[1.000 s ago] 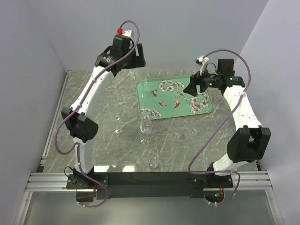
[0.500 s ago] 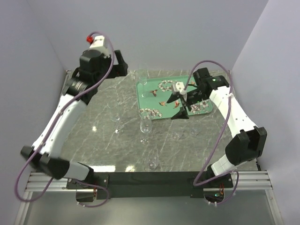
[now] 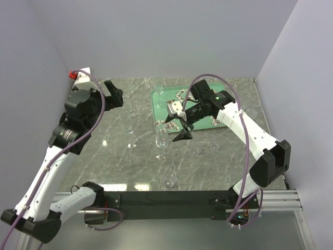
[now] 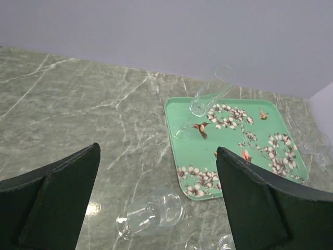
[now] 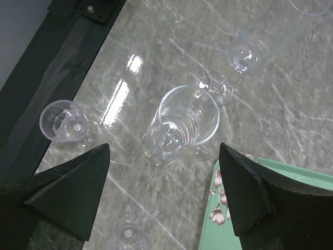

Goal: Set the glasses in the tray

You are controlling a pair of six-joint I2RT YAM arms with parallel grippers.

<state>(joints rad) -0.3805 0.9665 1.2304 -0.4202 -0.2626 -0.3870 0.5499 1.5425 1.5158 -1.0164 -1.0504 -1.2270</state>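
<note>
The teal flowered tray (image 3: 207, 121) lies at the back right, partly under my right arm. A stemmed glass (image 3: 159, 91) rests at its far left corner and shows tilted in the left wrist view (image 4: 205, 100). A clear stemmed glass stands just in front of the tray's near left corner. My right gripper (image 3: 178, 125) is open and empty, hovering beside and above this glass (image 5: 182, 125). My left gripper (image 3: 112, 96) is open and empty, high at the left, away from the tray (image 4: 235, 151). Another glass (image 4: 154, 213) lies below it.
More clear glasses stand on the marble table: one at the left (image 3: 131, 130), one near the front edge (image 3: 169, 182), two at the right front of the tray (image 3: 215, 147). The black front rail (image 3: 171, 198) and grey walls bound the table.
My left arm has swung back from the tray to the left. My right gripper has crossed the tray leftward and come near the glass at its near left corner.
</note>
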